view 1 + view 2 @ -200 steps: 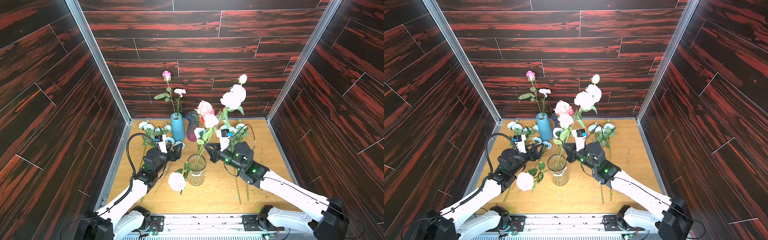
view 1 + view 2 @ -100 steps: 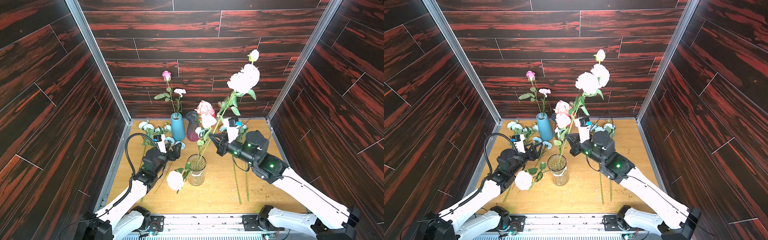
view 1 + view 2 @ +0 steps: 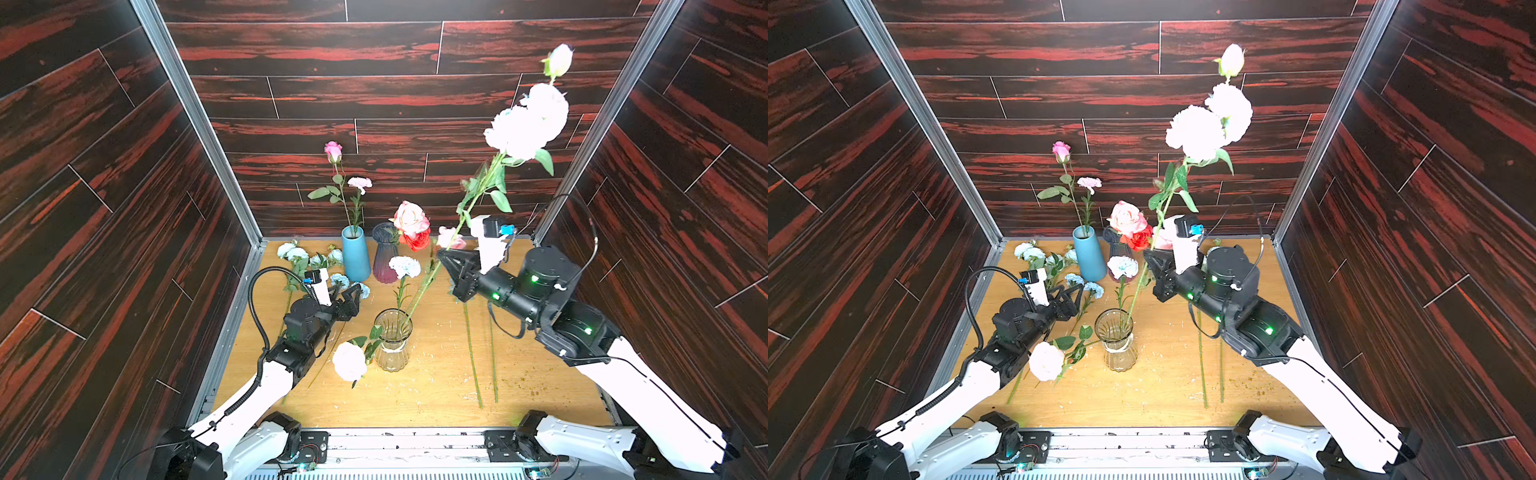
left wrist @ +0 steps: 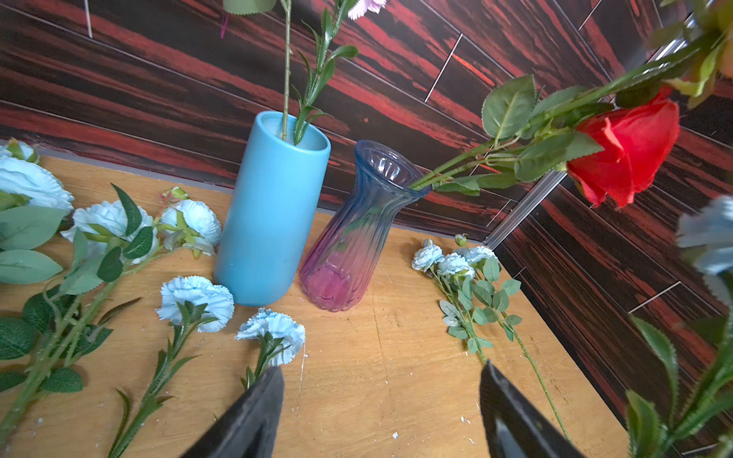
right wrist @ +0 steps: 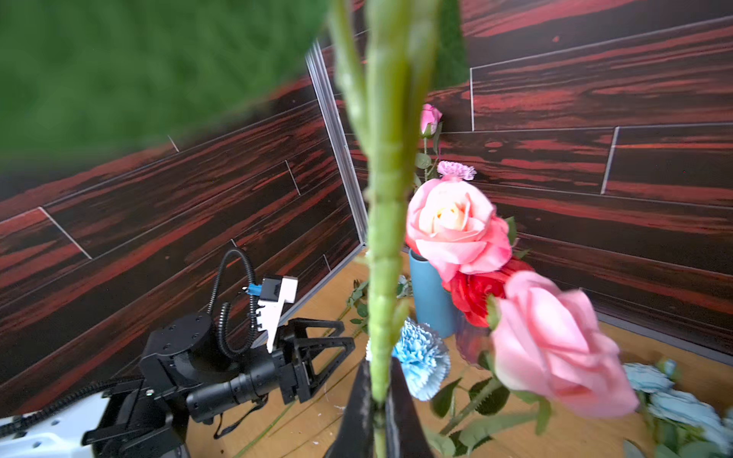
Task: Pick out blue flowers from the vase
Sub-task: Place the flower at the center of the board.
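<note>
- Left of the clear glass vase (image 3: pixel 392 338) and farther back: blue carnations (image 4: pixel 194 295) and larger pale blue blooms (image 4: pixel 31 182), flat on the surface (image 3: pixel 436 382), already out.
- Just left of the vase: left claw (image 4: pixel 381 366), fingers spread wide, nothing between them, well above the surface.
- Hanging over the vase's left rim: pale drooping bloom (image 3: pixel 349 361), cream to pinkish, not a blue one by the look of it. Best left alone.
- In the vase, upright: one blue carnation (image 3: pixel 405 266), ruffled head well above the rim on a thin leafy stem.
  - Probably very light, with a wiry stem apt to bend and spring back.
  - Soft fabric head, easily crushed or snagged.
  - Take hold on the bare stem between head and rim, never on the petals.
  - Draw straight up to avoid tipping the vase or dragging the neighbouring stems.
- Rising from the vase mouth and leaning right: tall spray (image 3: pixel 528 124), two full heads and a bud.
  - Washed near white by the light, so colour not certain.
  - Lower end seemingly at the vase mouth.
  - Top-heavy, likely to sway about the grip.
- Right of the vase and above it: right claw (image 5: pixel 377 396), clamped tight on the spray's green stem, low on its length.
- Right of the vase, on the surface: small blue blooms (image 4: pixel 452 261) on long thin stems, already out.
</note>
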Motion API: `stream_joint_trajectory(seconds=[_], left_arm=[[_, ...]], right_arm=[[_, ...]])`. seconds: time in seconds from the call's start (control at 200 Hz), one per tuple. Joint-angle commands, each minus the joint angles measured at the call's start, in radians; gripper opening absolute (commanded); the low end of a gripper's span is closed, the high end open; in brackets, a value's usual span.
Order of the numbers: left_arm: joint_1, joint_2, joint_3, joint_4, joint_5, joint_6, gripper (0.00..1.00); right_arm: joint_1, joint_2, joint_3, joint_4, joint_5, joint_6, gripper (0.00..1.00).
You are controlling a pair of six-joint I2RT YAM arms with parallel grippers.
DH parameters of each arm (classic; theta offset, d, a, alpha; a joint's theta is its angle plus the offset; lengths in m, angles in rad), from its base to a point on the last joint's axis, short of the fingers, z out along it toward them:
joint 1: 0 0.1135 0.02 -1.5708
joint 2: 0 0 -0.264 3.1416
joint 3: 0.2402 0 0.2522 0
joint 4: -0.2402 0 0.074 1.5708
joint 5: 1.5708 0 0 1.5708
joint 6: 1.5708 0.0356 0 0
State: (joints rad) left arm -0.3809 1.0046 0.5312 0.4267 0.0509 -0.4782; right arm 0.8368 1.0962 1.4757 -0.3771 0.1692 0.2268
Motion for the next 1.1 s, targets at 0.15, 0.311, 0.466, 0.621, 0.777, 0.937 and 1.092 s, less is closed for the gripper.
stream_joint_trajectory(seconds=[0.15, 0.311, 0.466, 0.621, 0.777, 0.937, 1.092], left_arm=[[-0.004, -0.032, -0.014, -0.007, -0.031, 0.018, 0.79], [-0.003, -0.031, -0.014, -0.005, -0.031, 0.016, 0.79], [-0.004, -0.029, -0.013, -0.005, -0.031, 0.015, 0.79], [-0.004, -0.026, -0.013, -0.002, -0.033, 0.012, 0.79], [-0.004, -0.017, -0.011, 0.001, -0.029, 0.010, 0.79], [-0.003, -0.016, -0.011, 0.000, -0.033, 0.009, 0.79], [-0.004, -0.009, -0.010, 0.000, -0.036, 0.012, 0.79]], right_arm=[[0.003, -0.027, 0.164, -0.192, 0.081, -0.053, 0.00], [0.003, -0.050, 0.213, -0.284, 0.177, -0.063, 0.00], [0.003, -0.048, 0.239, -0.392, 0.317, -0.063, 0.00], [-0.012, -0.040, 0.216, -0.499, 0.464, -0.045, 0.00], [-0.138, -0.048, 0.148, -0.552, 0.430, -0.007, 0.00], [-0.376, -0.036, 0.065, -0.562, 0.235, 0.002, 0.00], [-0.480, 0.043, 0.005, -0.571, 0.061, -0.003, 0.00]])
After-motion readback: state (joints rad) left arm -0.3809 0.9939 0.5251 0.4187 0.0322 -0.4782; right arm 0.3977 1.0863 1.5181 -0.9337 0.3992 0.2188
